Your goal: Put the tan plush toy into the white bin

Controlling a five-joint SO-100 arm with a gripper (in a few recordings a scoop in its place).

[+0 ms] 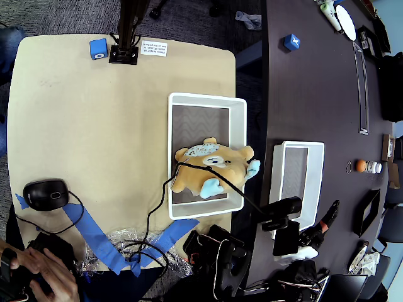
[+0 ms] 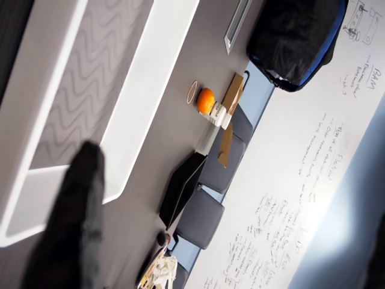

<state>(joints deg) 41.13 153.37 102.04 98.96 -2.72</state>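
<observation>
The tan plush toy (image 1: pixel 211 168) lies in the larger white bin (image 1: pixel 237 126), in the lower half of it at the centre of the overhead view. Its body rests on the grey zigzag floor, while one light blue paw (image 1: pixel 252 167) hangs over the right rim and another (image 1: pixel 211 187) points toward the bottom wall. By the look of it the placing is as good as done; what remains is to leave it cleanly.

The arm sits at the lower right of that view, a dark mass near the smaller white bin (image 1: pixel 318 179), and its gripper (image 1: pixel 286 217) cannot be made out well enough there to say whether the jaws are spread or pressed together. In the wrist view one dark finger (image 2: pixel 72 229) fills the lower left, blurred, with nothing seen between it and its mate (the second finger is a dark blur at the lower right edge), and the narrow bin's zigzag floor runs across the upper left.

To finish well, I would keep the gripper clear of the black cable (image 1: pixel 157 211) that crosses the toy and the bin's lower left corner, since a snag could drag the toy out. The overhanging paw is a small risk; a nudge inward would settle it.
</observation>
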